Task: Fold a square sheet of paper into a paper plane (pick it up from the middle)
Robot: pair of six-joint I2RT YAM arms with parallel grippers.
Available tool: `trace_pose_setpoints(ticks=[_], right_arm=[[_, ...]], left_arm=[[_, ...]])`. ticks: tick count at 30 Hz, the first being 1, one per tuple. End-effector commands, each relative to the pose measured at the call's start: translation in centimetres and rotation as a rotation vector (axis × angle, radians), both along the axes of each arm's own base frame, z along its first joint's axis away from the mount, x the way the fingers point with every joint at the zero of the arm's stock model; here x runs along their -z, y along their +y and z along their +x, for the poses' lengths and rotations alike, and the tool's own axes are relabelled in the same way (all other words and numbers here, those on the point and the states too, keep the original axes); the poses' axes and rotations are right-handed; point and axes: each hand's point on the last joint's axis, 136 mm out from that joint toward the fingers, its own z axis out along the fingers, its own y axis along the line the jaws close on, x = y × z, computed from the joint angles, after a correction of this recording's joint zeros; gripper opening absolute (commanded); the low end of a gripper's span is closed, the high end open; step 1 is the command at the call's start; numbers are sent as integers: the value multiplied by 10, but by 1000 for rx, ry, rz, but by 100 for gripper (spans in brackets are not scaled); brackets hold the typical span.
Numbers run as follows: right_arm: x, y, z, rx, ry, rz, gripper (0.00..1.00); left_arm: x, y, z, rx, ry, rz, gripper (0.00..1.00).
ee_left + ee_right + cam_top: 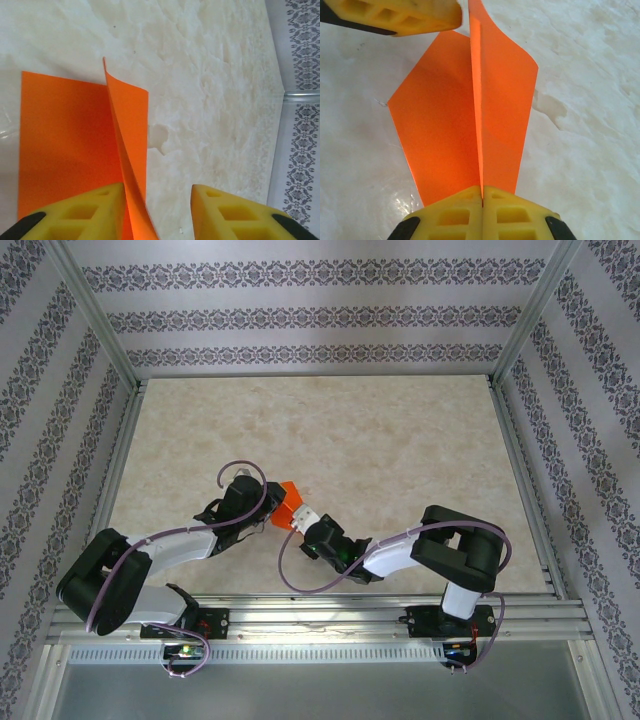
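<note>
**Part-folded thin bright orange paper sheet [445, 120] lies near mid-table between my arms, its centre ridge standing upright.**

My right gripper [481, 192] has its yellow fingers pressed together on the ridge's right end. My left gripper [157, 190] stands with jaws spread, the raised flap just beside one finger, unpinched. The paper is matte and limp, the pale marbled tabletop [380, 430] glossy. I judge that one pinch alone could let the sheet pivot or slide, skewing the crease; a hard tug could tear it.
</note>
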Motion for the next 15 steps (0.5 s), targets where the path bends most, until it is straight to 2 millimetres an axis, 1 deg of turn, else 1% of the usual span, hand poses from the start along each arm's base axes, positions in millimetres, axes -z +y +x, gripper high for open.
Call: trace_pose_setpoints(ticks=[1,3,7,12,15], right_arm=[[-8,-3,3,-6,-12,38,4],[-8,-5,4,-1,-10,48,4],[-6,-7,4,-6,-8,49,3],[-7,-7,4,-15,-17,55,3],[-7,-8,3,-25,-28,52,3]], left_arm=[[8,13,-10,-13,39,43,50],[10,18,-11,-19,54,47,56],[10,18,-10,5,70,45,62],[9,2,0,86,85,7,62],[9,-5,7,107,84,-22,59]])
